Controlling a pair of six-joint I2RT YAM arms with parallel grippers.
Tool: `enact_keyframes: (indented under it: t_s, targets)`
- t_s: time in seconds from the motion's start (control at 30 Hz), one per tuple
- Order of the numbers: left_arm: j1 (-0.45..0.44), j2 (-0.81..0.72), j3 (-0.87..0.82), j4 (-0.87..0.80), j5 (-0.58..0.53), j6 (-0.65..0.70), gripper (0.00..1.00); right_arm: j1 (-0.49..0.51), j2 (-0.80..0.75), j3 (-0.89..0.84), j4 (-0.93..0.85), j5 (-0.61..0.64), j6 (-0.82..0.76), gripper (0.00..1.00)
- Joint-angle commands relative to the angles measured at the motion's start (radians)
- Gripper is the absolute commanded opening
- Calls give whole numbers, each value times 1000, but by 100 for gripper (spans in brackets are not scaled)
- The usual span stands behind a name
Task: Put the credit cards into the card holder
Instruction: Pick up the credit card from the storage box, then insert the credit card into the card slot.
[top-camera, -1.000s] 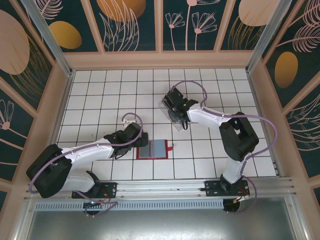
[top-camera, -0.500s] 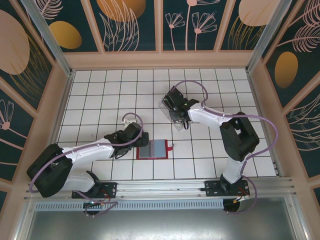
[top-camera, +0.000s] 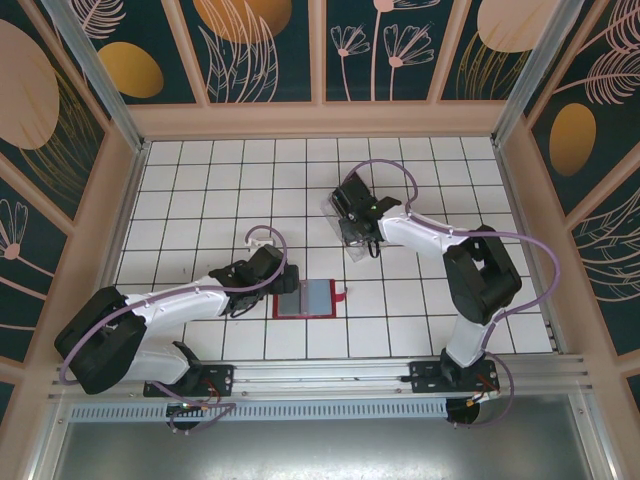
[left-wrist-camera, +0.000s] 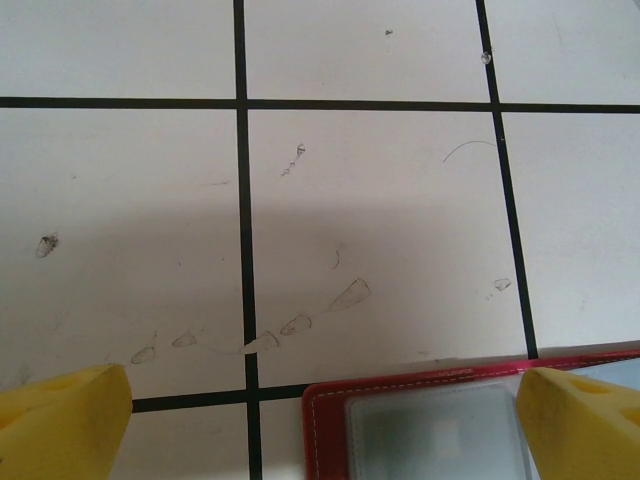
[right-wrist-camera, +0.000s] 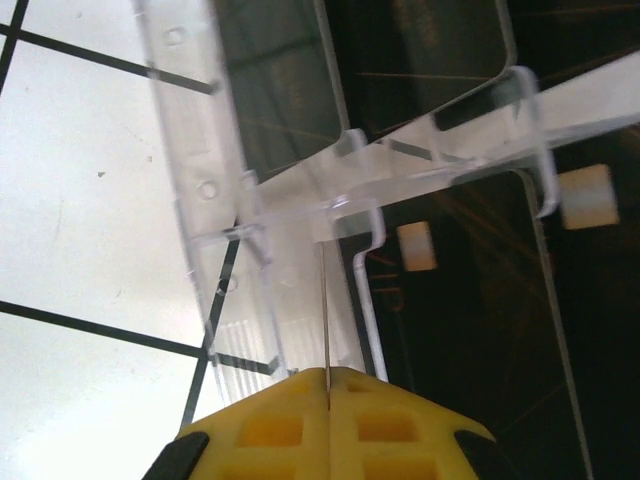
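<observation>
The card holder (top-camera: 305, 298), a red wallet lying open with greyish pockets, rests on the tiles near the front centre. My left gripper (top-camera: 280, 282) hovers over its left edge. In the left wrist view that gripper (left-wrist-camera: 322, 418) is wide open, and the red corner of the card holder (left-wrist-camera: 330, 430) lies between its yellow fingers (left-wrist-camera: 65, 420). My right gripper (top-camera: 347, 208) is down in the clear slotted rack (top-camera: 362, 250). The wrist view shows it (right-wrist-camera: 328, 375) shut on the thin edge of a credit card (right-wrist-camera: 326, 320). More black credit cards (right-wrist-camera: 450, 330) stand in the rack's slots.
The clear rack (right-wrist-camera: 290, 210) stands on the white gridded table (top-camera: 200, 180) behind the wallet. A small white piece is part of the left gripper. Wooden walls (top-camera: 320, 120) ring the table.
My right gripper's jaws have come together on the card's edge, and the arm has shifted slightly. The left arm and the wallet have stayed put.
</observation>
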Motion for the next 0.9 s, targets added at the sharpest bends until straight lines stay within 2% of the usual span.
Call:
enact_keyframes:
  t_s: [0.0,0.3,0.5,0.67,0.87]
  targets:
    - [7,8,14,8,11,15,98,-12,-45,44,-25,-3,-18,0]
    - [7,-7,18,-9,-5,6,99,-11,-108,100,-47,-22,-13,0]
    - [7,-52,18,-30,-38,1,99,10,-233,95,-14,-140,78,0]
    - [8,-87,5,-49,-57,1,99,93,-344,-50,134,-232,240,0]
    - [7,-107,-25,-65,-46,-10,98,261,-436,-334,449,-225,478,0]
